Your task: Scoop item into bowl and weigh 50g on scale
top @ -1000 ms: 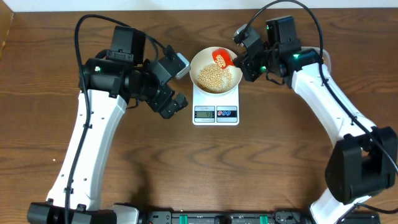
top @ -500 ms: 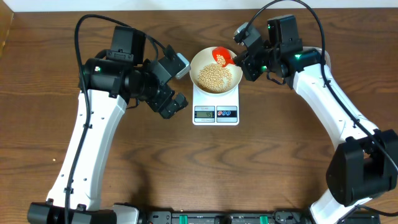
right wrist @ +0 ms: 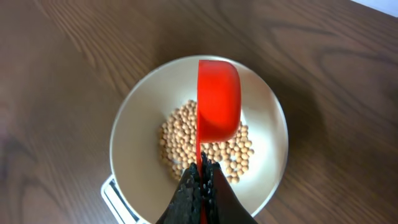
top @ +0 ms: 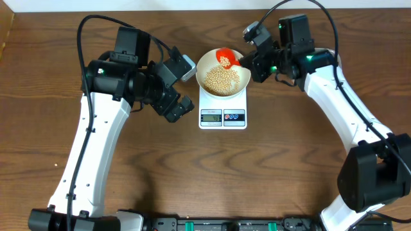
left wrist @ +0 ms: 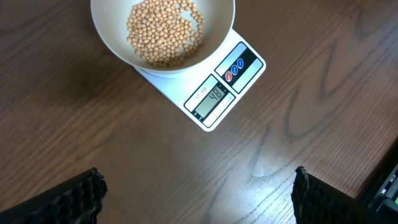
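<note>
The white bowl (top: 200,76) stands on the white scale (top: 223,117), with a heap of tan beans (top: 220,79) in it. In the left wrist view the scale (left wrist: 245,59) shows 48 on its display, and the bowl (left wrist: 112,43) holds the beans (left wrist: 163,31). My right gripper (top: 249,61) is shut on the handle of a red scoop (top: 225,57), which hangs tilted over the bowl's far side. In the right wrist view the scoop (right wrist: 219,99) is above the beans (right wrist: 180,134), held by the gripper (right wrist: 200,180). My left gripper (top: 185,86) stands open left of the scale, its fingers (left wrist: 74,199) empty.
The scale sits at the back middle of a dark wooden table (top: 270,167). A black rail with connectors (top: 225,224) runs along the front edge. Both white arms reach in from the front corners.
The right gripper has shifted slightly and the red scoop has moved a little up over the bowl. The left arm has not moved.
</note>
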### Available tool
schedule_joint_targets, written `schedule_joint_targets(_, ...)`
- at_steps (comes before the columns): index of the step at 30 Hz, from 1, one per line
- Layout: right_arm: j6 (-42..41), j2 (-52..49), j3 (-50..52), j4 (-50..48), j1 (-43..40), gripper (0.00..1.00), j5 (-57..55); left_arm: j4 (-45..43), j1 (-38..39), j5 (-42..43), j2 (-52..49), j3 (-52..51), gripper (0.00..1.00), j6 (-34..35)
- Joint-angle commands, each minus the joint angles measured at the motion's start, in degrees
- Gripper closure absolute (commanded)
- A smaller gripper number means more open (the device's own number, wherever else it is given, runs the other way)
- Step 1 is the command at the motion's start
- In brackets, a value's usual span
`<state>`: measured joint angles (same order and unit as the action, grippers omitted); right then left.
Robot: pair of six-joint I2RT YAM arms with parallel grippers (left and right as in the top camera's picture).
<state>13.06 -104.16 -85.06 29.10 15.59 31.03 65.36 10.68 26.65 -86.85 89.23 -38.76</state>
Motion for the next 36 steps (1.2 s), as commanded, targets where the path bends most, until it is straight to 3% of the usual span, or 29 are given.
schedule_joint_targets(1, -3.48, 1.53, -0.42, -0.66, -1.9, 0.99, 5.7, 0.09, 0.17, 0.31, 0.48, -0.22, 0.02, 0.48)
schedule_joint_targets(13, -6.64, 1.51, -0.44, -1.73, -6.21, 0.99, 14.25, 0.09, 0.17, 0.31, 0.48, -0.24, 0.02, 0.48)
schedule_joint_targets(23, -6.54, 1.51, -0.42, -1.7, -6.38, 0.99, 14.58, 0.09, 0.17, 0.31, 0.48, -0.24, 0.02, 0.48)
schedule_joint_targets(36, -1.36, 1.51, -0.42, -1.22, -5.81, 0.99, 13.97, 0.09, 0.17, 0.31, 0.48, -0.22, 0.02, 0.48)
